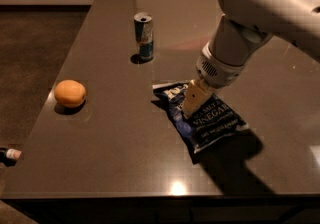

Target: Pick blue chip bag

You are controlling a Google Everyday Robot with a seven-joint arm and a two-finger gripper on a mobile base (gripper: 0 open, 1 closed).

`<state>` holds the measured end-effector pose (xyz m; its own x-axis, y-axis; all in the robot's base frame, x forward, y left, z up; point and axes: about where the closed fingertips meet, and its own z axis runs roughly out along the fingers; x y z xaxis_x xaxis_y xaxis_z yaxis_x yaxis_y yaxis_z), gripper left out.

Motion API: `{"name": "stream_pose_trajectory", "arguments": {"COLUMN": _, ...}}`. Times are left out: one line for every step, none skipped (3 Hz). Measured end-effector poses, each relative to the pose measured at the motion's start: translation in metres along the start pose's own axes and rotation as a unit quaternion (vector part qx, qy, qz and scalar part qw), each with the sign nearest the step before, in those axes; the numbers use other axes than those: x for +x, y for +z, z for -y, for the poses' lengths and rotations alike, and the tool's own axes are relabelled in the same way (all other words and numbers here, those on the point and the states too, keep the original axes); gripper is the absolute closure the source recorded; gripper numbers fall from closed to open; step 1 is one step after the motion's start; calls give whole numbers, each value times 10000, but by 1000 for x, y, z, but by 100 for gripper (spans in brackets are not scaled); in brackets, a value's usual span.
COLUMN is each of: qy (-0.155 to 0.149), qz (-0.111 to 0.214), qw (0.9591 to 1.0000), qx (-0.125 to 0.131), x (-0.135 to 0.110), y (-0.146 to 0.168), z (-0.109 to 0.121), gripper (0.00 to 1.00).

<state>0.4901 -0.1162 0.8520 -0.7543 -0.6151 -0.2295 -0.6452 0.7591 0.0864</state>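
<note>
Nearest the camera: front edge of the dark table (110, 148), with one small bright glare spot (177, 187) on its glossy top. At the far left, off the table edge, a small dark item with a pale tip (10, 155); it cannot be identified.

Mid-table, right of centre: the blue chip bag (215, 125) lies flat, set at a diagonal, with the white "VINEGAR" lettering legible. The arm's shadow (235, 160) falls on the table just in front of the bag.

The gripper (189, 110), cream-coloured, points down at a slant onto the upper left part of the bag, its tip at the bag's surface. Contact looks likely but is not certain. Whether the grip is released or closed on the foil cannot be told from this angle.

Left side, well apart from the bag: the round orange fruit (70, 93).

Further back, near the table's centre line: a slim blue-and-silver can (144, 35) stands upright.

Upper right: the white arm (260, 13) reaches down toward the bag.
</note>
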Motion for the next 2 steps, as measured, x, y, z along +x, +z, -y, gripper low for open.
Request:
{"name": "stream_pose_trajectory", "arguments": {"qy": -46, "qz": 27, "qw": 10000, "qx": 83, "x": -4, "y": -14, "z": 2, "gripper": 65}}
{"name": "stream_pose_trajectory", "arguments": {"qy": -175, "qz": 288, "qw": 9991, "qx": 273, "x": -12, "y": -50, "z": 4, "gripper": 88}}
